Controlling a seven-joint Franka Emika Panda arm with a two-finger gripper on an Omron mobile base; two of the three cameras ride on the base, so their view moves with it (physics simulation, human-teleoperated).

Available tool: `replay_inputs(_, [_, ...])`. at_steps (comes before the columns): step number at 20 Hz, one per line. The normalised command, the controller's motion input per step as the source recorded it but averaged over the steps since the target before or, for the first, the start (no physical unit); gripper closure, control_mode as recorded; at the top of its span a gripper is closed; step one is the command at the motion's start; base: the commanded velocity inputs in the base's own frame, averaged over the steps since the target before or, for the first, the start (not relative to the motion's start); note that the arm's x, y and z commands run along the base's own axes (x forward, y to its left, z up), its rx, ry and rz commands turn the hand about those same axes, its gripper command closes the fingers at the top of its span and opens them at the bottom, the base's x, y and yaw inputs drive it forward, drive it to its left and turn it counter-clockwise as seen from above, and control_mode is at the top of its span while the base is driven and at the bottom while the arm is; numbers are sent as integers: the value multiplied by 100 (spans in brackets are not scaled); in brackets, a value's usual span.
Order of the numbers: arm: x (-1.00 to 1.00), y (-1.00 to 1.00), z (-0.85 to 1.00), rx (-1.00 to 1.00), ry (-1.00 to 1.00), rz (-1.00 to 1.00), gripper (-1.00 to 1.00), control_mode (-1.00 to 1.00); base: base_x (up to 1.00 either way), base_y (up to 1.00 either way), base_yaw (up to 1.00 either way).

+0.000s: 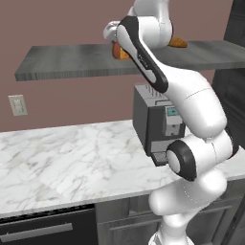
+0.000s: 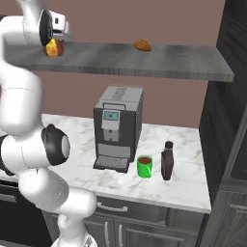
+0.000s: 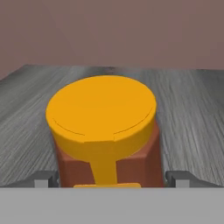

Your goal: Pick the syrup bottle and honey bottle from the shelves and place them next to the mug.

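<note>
On the shelves (image 2: 144,60) the honey bottle (image 3: 105,135) stands at the left between the tool's fingers (image 3: 43,178), while below on the surface (image 2: 183,181) the mug (image 2: 144,166) sits between the coffee machine (image 2: 118,128) (left) and the syrup bottle (image 2: 167,161).

wall (image 2: 169,103) plain dull mauve. wall socket (image 1: 17,105) white, set above the bench (image 1: 72,162), which is white marble with grey veining. cabinets (image 2: 144,226) beneath dark grey. tall dark unit (image 2: 231,120) at right end. dark appliance front (image 1: 48,228) under the bench at left.
</note>
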Motion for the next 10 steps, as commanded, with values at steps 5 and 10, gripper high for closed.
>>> replay_inputs(5, [-100,-7,-1,7,-15,0,100,-100,0,0,0])
replay_inputs(10, [-100,-16,-16,6,-15,0,100,-100,0,0,0])
